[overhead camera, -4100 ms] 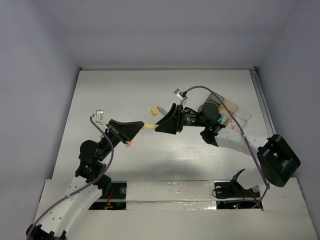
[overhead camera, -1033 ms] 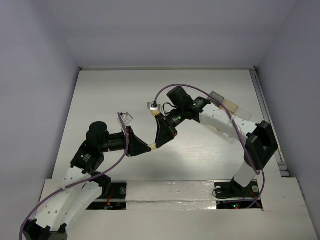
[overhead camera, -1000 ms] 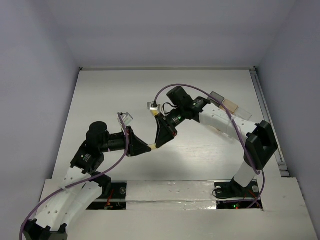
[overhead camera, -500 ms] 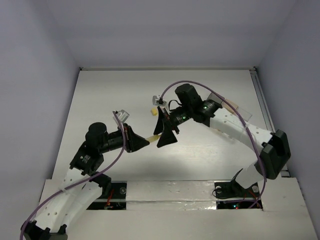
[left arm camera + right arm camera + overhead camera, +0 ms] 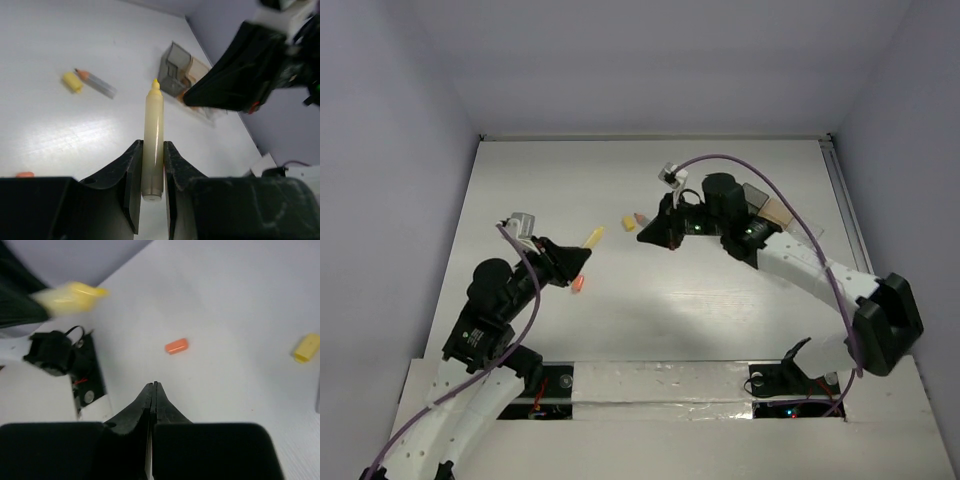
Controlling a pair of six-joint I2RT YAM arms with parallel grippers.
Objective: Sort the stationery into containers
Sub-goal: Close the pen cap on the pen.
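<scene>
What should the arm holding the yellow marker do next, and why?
Probably carry it right, toward the containers. The left gripper is shut on the yellow marker, and the containers sit beyond the shut, empty right gripper.

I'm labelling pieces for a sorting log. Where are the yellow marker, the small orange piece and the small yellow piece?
yellow marker (image 5: 153, 145), left wrist view, middle of its barrel.
small orange piece (image 5: 176, 346), right wrist view, its centre.
small yellow piece (image 5: 72, 82), left wrist view, its centre.
</scene>
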